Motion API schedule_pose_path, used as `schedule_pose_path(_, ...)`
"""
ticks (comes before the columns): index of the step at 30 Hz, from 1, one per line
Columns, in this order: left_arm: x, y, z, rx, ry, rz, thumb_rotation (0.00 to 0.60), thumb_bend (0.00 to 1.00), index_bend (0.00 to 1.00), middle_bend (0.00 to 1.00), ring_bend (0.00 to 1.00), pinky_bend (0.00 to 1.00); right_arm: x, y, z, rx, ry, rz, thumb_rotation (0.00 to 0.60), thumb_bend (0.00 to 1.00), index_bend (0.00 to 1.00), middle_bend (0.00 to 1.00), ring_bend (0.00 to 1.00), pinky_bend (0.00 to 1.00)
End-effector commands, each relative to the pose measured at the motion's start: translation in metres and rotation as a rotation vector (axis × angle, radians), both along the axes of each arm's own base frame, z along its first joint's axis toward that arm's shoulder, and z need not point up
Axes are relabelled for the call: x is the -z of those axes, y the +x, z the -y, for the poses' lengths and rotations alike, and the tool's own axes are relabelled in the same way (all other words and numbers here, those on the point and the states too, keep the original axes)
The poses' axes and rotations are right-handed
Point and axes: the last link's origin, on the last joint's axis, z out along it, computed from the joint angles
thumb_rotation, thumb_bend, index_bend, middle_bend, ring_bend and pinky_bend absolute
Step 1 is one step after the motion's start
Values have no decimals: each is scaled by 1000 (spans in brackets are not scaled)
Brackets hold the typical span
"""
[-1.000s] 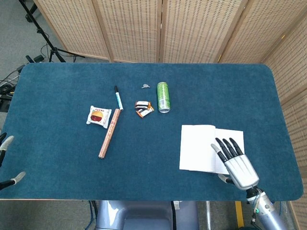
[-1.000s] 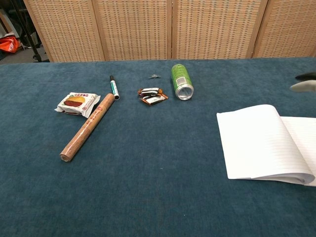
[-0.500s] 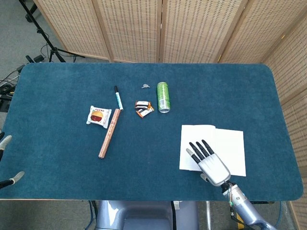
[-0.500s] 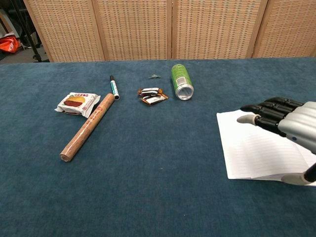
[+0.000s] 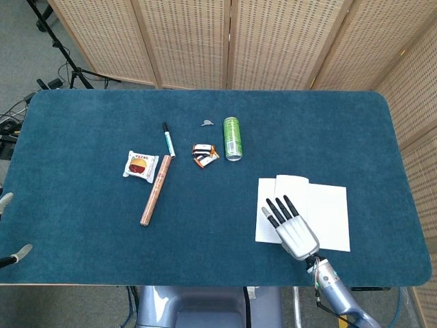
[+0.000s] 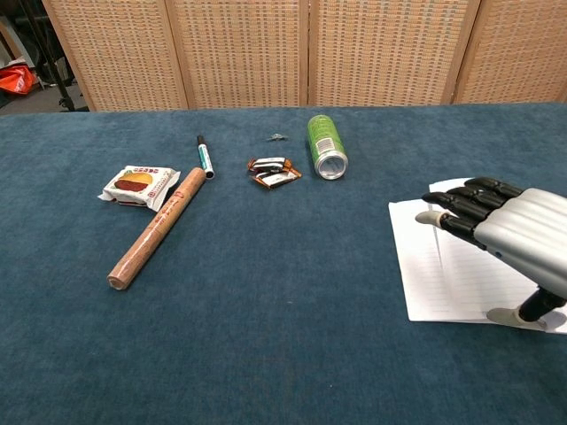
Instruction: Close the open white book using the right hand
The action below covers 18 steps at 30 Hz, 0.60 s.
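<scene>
I hold right hand [image 5: 293, 227] flat, fingers extended, gripping nothing, over book [image 5: 330, 216]. Risk: lifted page slips, creases, flops open.

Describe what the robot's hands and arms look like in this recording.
The right hand has a ribbed silver metal back and black fingers, only the index and thumb pale-tipped, on a silver-grey forearm carrying a thin cable. Of the left hand, only pale-tipped dark fingers show.

A dark blue carpeted surface [image 5: 82, 219] with rounded corners fills the middle of the room. Behind it stands a folding screen [image 5: 232, 41] of pale woven cane panels in wooden frames. Grey floor [image 5: 27, 61] shows at the upper left, where black tripod legs [image 5: 65, 58] and cables lie.
</scene>
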Motion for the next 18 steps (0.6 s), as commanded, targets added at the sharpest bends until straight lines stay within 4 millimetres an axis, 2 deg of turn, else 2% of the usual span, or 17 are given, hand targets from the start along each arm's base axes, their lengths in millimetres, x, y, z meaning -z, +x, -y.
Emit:
schedule_pose_path(1, 0, 0, 0, -1, 1, 0, 600, 0, 0, 0, 0, 0, 3, -3, -1, 12, -9, -11, 600, 0, 0, 0, 0, 0)
schedule_pose_path(18, 1, 0, 0, -2, -1, -5, 600, 0, 0, 0, 0, 0, 0, -1, -17, -10, -16, 10, 600, 0, 0, 0, 0, 0)
